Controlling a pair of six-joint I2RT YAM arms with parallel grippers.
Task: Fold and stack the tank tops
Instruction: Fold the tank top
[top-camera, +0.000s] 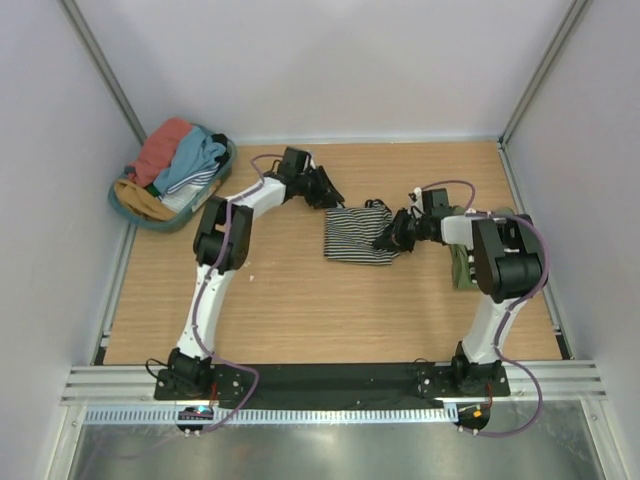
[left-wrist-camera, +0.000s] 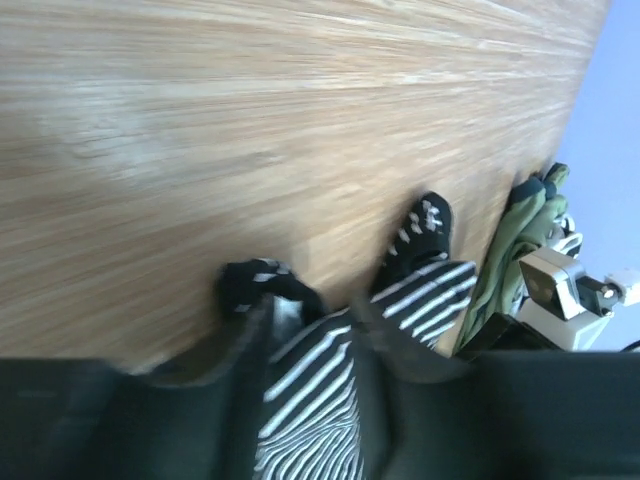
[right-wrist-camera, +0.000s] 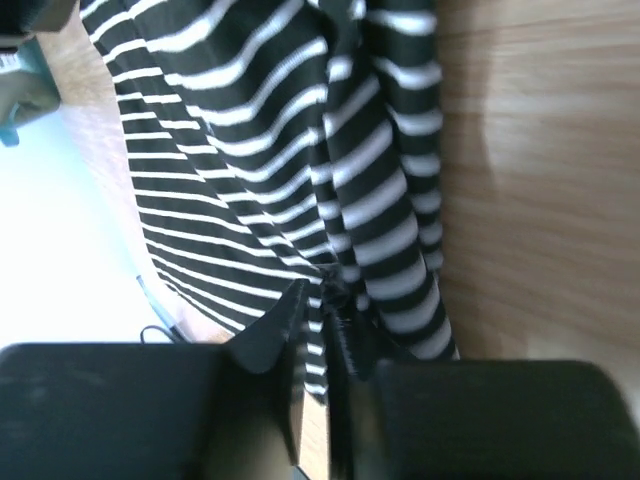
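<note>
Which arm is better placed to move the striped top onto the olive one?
Probably right: the right gripper pinches the striped top, and the olive top lies beside that arm.

The striped tank top (top-camera: 358, 236) at centre frame is black with thin white bands. At upper left, the teal basket (top-camera: 231, 155) shows a coral top (top-camera: 163, 148), a teal-blue top (top-camera: 195, 158) and a mustard top (top-camera: 140, 200). The olive green top (top-camera: 460, 265) is at right. The table (top-camera: 300, 300) is pale brown wood grain.

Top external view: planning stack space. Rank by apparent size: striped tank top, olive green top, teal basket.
1. teal basket
2. striped tank top
3. olive green top, mostly behind an arm, so unsure
</note>
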